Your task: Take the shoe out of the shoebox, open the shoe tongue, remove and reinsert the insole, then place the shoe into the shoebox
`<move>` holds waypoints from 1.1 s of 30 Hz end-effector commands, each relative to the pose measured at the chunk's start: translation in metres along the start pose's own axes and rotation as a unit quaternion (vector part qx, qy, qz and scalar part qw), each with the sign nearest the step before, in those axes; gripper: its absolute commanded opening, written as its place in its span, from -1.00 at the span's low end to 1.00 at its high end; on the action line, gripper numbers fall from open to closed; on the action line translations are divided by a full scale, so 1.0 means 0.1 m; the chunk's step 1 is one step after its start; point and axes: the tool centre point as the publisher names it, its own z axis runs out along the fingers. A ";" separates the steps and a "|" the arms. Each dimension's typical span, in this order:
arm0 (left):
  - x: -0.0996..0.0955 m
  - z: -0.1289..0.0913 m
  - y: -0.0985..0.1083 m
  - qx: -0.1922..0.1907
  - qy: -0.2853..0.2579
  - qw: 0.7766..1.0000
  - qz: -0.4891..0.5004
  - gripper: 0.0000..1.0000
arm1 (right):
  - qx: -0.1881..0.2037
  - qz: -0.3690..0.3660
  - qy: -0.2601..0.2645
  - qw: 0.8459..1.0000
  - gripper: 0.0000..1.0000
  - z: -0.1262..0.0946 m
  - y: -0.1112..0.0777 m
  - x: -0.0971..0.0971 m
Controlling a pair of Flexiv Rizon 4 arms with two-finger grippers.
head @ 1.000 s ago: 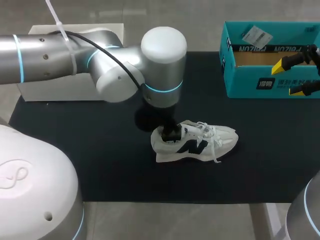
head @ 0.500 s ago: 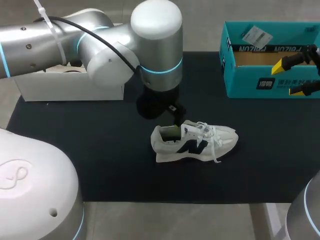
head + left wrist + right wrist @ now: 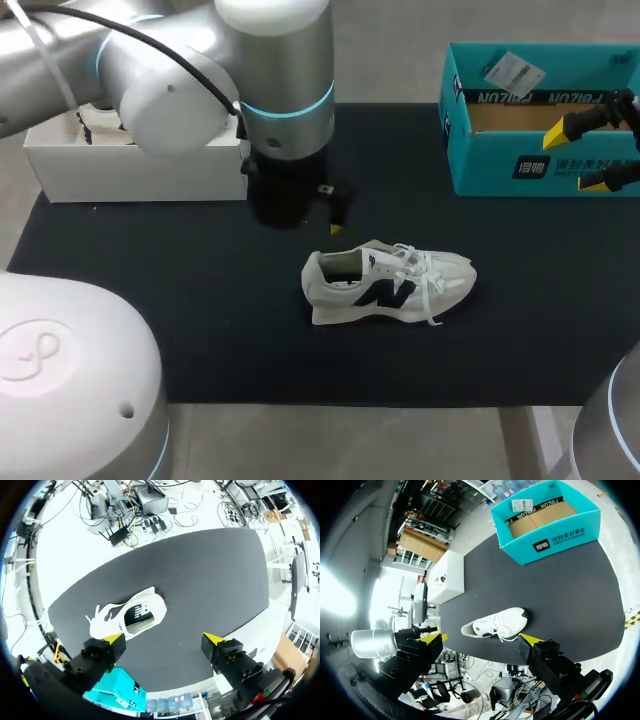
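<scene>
The white sneaker (image 3: 388,283) with a dark side logo lies on its sole in the middle of the black mat, toe pointing right and laces loose. My left gripper (image 3: 333,216) hangs above and behind its heel, mostly hidden under the wrist, apart from the shoe. From the left wrist the sneaker (image 3: 132,617) lies well ahead of the open, empty gripper (image 3: 164,640). My right gripper (image 3: 585,155) stands open and empty by the front right of the teal shoebox (image 3: 540,160). The right wrist view has the sneaker (image 3: 495,624) and shoebox (image 3: 545,522) far ahead of that gripper (image 3: 482,639).
A white open box (image 3: 135,170) stands at the mat's back left, partly behind my left arm. The teal shoebox holds a brown cardboard insert and a paper tag. Bare black mat (image 3: 250,350) lies in front of and to the left of the sneaker.
My left gripper opened, let go of the shoe's heel opening and rose up and back to the left. The sneaker and the right arm stayed put.
</scene>
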 end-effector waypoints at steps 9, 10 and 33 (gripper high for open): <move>0.17 0.03 -0.27 0.065 -0.151 0.934 -0.316 1.00 | 0.000 0.000 -0.001 1.000 1.00 0.01 0.00 0.00; 0.17 0.03 -0.27 0.065 -0.151 0.934 -0.316 1.00 | 0.000 0.000 -0.001 1.000 1.00 0.01 0.00 0.00; 0.35 0.29 -0.28 0.215 -0.286 0.748 -0.560 1.00 | 0.000 0.000 -0.001 1.000 1.00 0.01 0.00 0.00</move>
